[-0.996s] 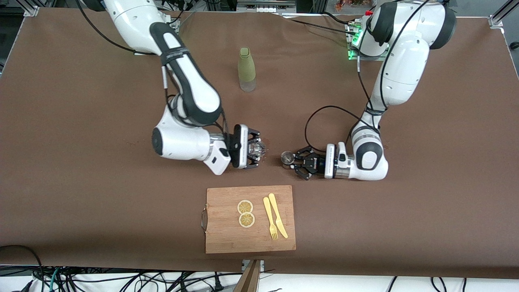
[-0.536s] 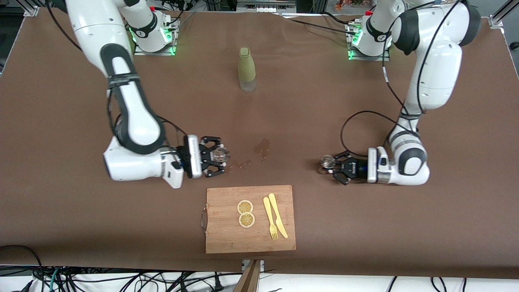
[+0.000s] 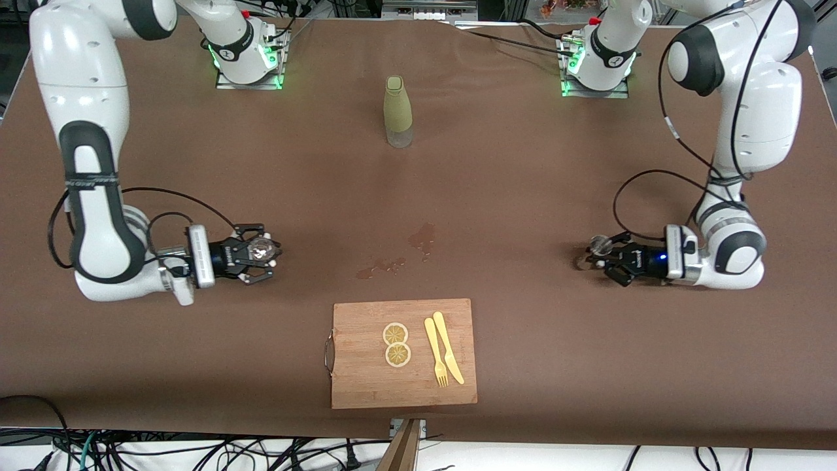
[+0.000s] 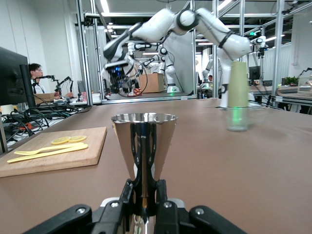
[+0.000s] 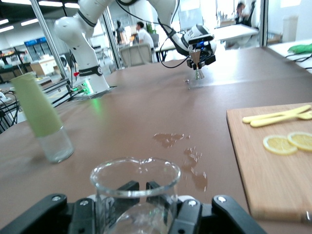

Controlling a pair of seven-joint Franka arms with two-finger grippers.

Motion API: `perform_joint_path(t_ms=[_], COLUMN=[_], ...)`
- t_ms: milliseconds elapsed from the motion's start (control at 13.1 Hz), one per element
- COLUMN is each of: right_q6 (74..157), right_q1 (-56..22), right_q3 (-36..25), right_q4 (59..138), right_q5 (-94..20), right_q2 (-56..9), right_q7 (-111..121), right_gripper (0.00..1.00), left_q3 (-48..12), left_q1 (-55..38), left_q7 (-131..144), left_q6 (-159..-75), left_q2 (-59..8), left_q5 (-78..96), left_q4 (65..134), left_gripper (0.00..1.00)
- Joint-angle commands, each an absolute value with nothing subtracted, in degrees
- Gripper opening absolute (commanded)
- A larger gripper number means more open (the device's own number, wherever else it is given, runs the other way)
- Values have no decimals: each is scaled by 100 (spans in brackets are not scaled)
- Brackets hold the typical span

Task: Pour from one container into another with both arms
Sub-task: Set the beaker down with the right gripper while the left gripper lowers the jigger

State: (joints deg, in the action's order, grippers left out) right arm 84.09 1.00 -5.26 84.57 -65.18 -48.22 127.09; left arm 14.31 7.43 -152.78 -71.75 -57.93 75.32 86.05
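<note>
My right gripper (image 3: 263, 254) is shut on a clear glass beaker (image 3: 261, 246), held upright low over the table toward the right arm's end. In the right wrist view the beaker (image 5: 131, 204) fills the space between the right gripper's (image 5: 142, 188) fingers. My left gripper (image 3: 601, 254) is shut on a small metal cone-shaped cup (image 3: 597, 244), low over the table toward the left arm's end. In the left wrist view the cup (image 4: 144, 136) stands upright, with the left gripper (image 4: 145, 197) clamped on its narrow stem. The beaker does not touch the table; I cannot tell whether the cup does.
Wet spill patches (image 3: 424, 237) lie mid-table between the grippers. A wooden cutting board (image 3: 359, 379) with two lemon slices (image 3: 396, 344), a yellow fork and a knife (image 3: 448, 356) lies nearer the front camera. A green-sleeved bottle (image 3: 397, 111) stands farther back.
Both arms have swung apart from the table's middle, each carrying its vessel toward its own end. The wet patches they were over now show.
</note>
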Motion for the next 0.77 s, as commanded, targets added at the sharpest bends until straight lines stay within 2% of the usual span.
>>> perform_joint_path(t_ms=[0, 306, 690], right_q6=[8201, 8182, 8525], right_q1=[587, 966, 1107], right_q3=[-422, -422, -431], right_q4=[8657, 8657, 8622], right_q5=[-6435, -6073, -6047], right_q2=[-5079, -5361, -5782], right_q7=[13436, 14000, 14509], right_gripper=[0, 0, 0], left_q3=[1415, 1670, 1679], left_q1=[1185, 1669, 2074], left_q7=[-15907, -16513, -16962], left_q6=[-6786, -6259, -6205], left_q2=[-5757, -5835, -6081], left_q5=[6972, 6417, 6258], left_q4=[8754, 8938, 8974], left_gripper=[0, 0, 0])
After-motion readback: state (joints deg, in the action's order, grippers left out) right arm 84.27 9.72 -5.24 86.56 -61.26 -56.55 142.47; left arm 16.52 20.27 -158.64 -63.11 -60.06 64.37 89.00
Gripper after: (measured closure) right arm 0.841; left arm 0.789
